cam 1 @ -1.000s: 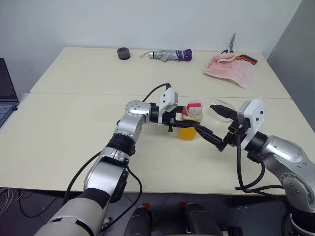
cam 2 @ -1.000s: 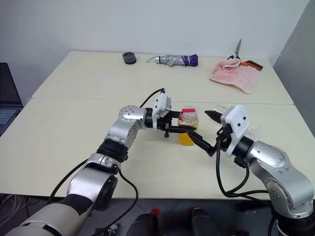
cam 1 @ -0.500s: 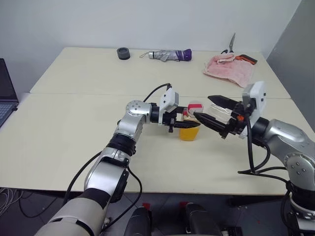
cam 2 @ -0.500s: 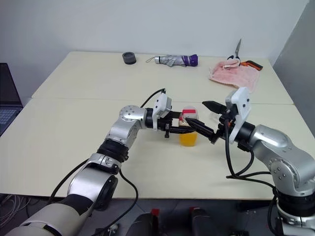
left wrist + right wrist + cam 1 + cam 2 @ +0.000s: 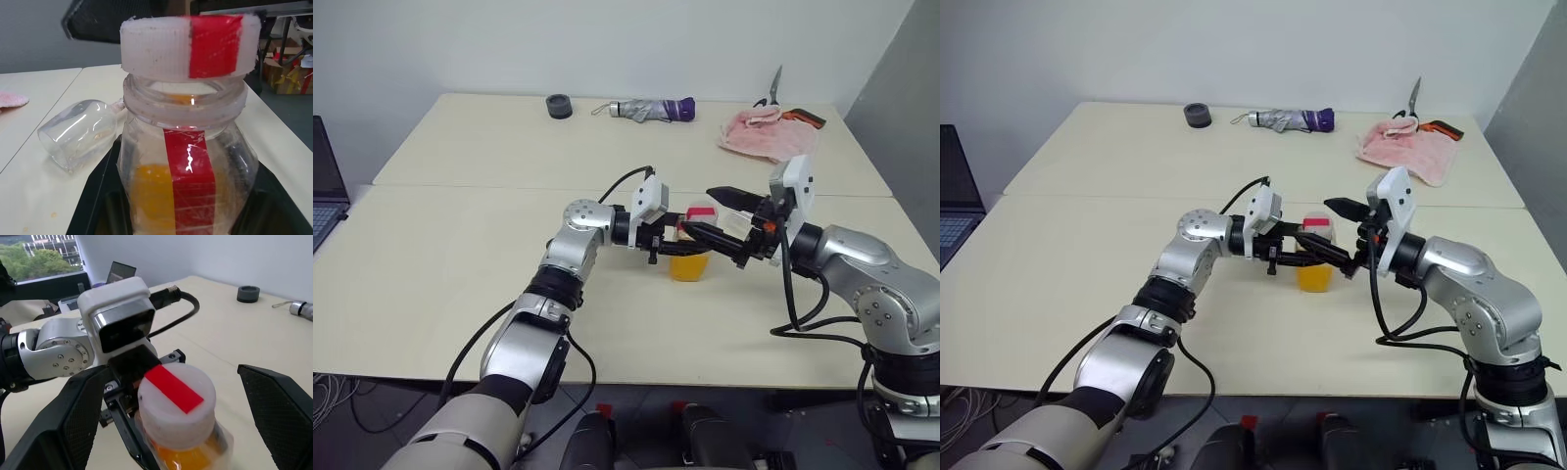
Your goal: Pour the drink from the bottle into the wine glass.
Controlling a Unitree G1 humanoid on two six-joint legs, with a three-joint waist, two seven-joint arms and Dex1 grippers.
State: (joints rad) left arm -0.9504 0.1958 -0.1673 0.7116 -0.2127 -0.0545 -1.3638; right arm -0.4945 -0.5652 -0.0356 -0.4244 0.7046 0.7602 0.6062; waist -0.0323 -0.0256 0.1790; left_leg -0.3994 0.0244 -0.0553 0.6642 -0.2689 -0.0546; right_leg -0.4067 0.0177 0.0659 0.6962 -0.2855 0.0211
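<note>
The right hand (image 5: 166, 431) stands released, its two black fingers (image 5: 80, 421) spread wide to either side of the bottle's cap (image 5: 177, 401) and touching nothing; the cap sits between them, just ahead of the palm, so the hand has only to close level upon it. The hand lies nearly level and points across toward the robot's left, while the bottle (image 5: 690, 250) is held upright, its long axis vertical and so square to the line of the fingers. The left hand (image 5: 668, 243) is clenched on the bottle's body, coming at it from the opposite side and pointing toward the robot's right, so the two hands face each other with the bottle between. It reads as the cap still being on, with the right hand the one placed to work it off. The bottle is held in the air over the middle of the front worktop (image 5: 431, 264), well back from its front edge, and the drink (image 5: 151, 191) fills only its lower part. The wine glass (image 5: 80, 132) lies on its side on the worktop just beyond the bottle, toward the right edge, its mouth open sideways. A plain red strip (image 5: 188, 181) runs up the bottle and over the white cap; no brand or writing can be read on it.
</note>
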